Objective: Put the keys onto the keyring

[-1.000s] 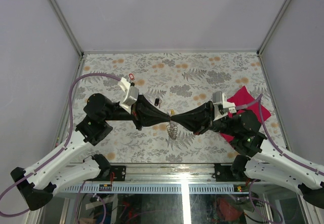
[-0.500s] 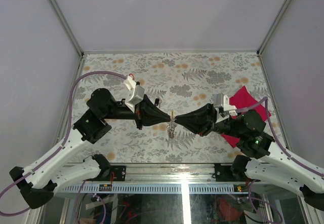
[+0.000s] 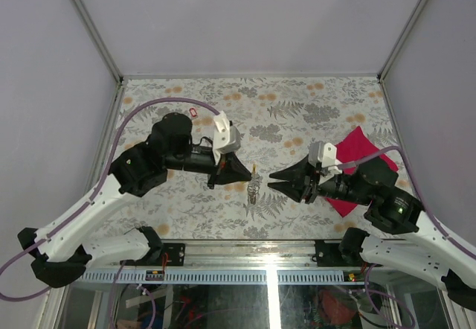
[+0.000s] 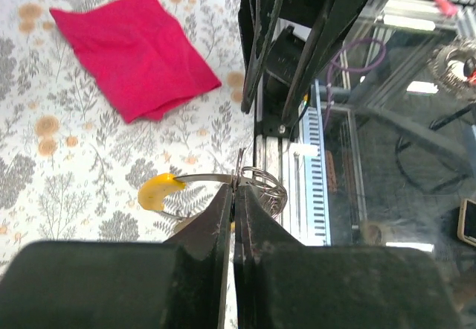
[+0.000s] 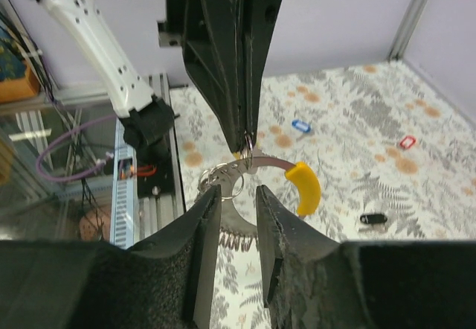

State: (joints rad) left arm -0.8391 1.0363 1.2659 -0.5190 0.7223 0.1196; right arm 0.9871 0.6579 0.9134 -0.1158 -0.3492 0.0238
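My left gripper [image 3: 250, 171] is shut on the thin silvery keyring [image 3: 253, 186] and holds it above the table. In the left wrist view the shut gripper [image 4: 236, 189] pinches the loop [image 4: 204, 179], with its yellow piece [image 4: 159, 192] to the left and small rings [image 4: 268, 185] to the right. My right gripper [image 3: 271, 180] is open and empty, just right of the ring. In the right wrist view its jaws [image 5: 236, 195] stand apart below the keyring [image 5: 256, 167]. Blue [image 5: 300, 126], red [image 5: 406, 142] and black [image 5: 373, 218] keys lie on the table.
A magenta cloth [image 3: 362, 150] lies at the right under my right arm and shows in the left wrist view [image 4: 134, 50]. The red key [image 3: 193, 112] lies at the back left. The table's near edge is a metal rail [image 3: 245, 273].
My right gripper has opened, let go of the keyring and drawn back to the right. My left arm has swung so its wrist sits farther right, still holding the ring.
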